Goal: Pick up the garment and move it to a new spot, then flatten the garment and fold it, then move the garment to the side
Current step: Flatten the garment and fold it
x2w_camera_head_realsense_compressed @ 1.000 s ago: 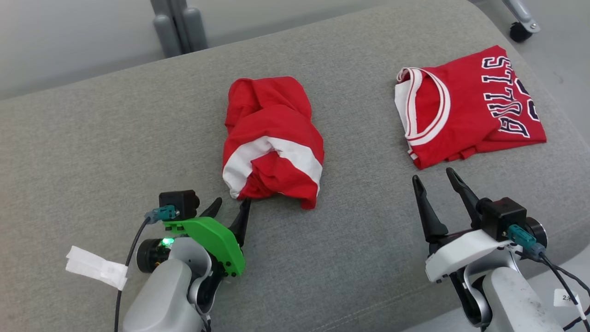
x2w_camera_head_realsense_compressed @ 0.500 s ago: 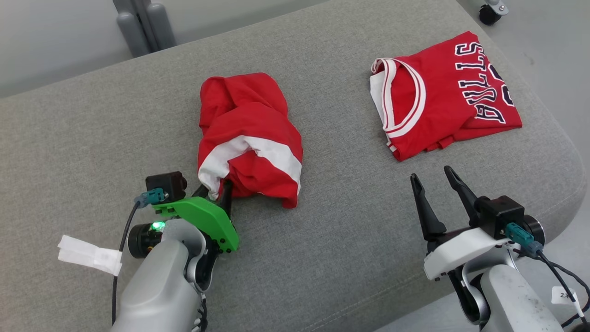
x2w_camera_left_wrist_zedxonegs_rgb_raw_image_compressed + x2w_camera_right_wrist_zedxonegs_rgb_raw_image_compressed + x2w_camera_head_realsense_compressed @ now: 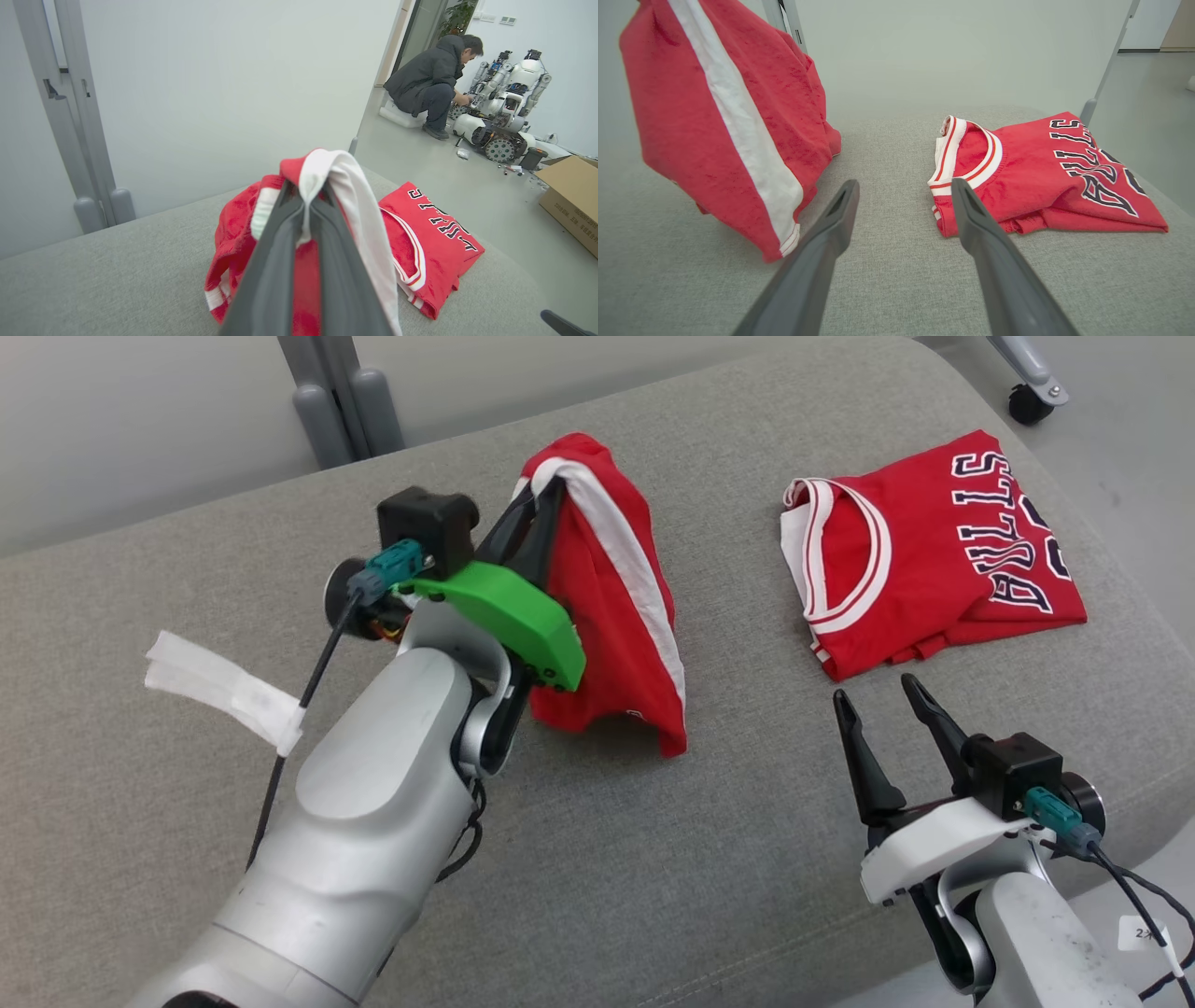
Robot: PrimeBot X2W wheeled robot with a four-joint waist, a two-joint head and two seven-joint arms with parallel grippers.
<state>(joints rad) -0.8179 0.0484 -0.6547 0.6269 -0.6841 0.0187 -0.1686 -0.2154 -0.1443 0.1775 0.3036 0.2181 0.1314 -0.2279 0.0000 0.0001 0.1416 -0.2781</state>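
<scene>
Garment (image 3: pixel 611 616) hangs over the middle of the cushion (image 3: pixel 653 859). We pinch its white-striped edge in the left gripper (image 3: pixel 544 490), fingers pressed together on cloth; holding an edge lets it drape for relocating. Lower hem is near the cushion, contact unclear. Right gripper (image 3: pixel 874 689) idles spread at the near edge, beside the folded jersey (image 3: pixel 934 569). A second ago it lay crumpled, left fingers spread at its near edge.

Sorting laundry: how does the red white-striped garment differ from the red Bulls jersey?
The red white-striped garment hangs bunched from the shut left gripper; the red Bulls jersey lies folded on the grey cushion. The jersey shows lettering; the garment a plain stripe. Both are red and white.
</scene>
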